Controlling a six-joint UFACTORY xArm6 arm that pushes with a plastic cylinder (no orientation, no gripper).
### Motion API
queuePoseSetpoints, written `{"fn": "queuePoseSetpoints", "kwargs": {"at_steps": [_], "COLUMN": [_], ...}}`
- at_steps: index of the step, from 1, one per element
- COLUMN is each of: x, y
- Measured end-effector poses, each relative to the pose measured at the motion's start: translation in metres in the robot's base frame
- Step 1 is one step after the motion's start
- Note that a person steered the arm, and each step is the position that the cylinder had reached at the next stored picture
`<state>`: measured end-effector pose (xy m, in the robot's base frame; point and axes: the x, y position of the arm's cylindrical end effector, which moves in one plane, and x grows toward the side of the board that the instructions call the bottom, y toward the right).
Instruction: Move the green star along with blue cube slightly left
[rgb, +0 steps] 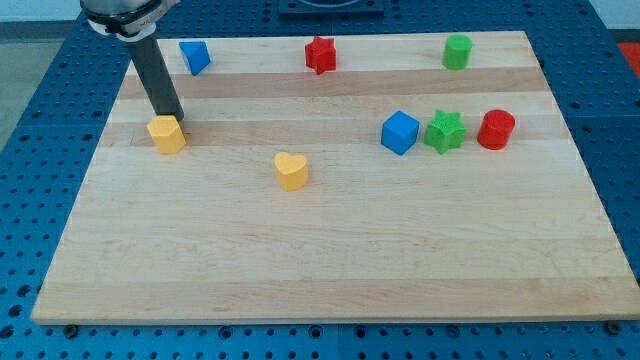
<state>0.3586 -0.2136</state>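
Two task blocks close together: blue cube, green star | my tip beside yellow block | no gripper fitted

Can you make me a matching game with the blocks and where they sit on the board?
Things:
1. red star-shaped block
2. yellow heart-shaped block
3. blue cube block
4. red cylinder block

Places:
A. close to the green star-shaped block, on its left in the view
B. near the view's top edge, in the middle
C. right of the green star
D. alone near the board's middle

Pairs: 1-B, 2-D, 3-A, 4-C
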Motion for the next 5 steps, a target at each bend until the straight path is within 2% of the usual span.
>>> {"fn": "queuePoseSetpoints", "kwargs": {"at_steps": [2, 5], "x": [-0.014, -0.019], "y": [0.013, 0.171]}}
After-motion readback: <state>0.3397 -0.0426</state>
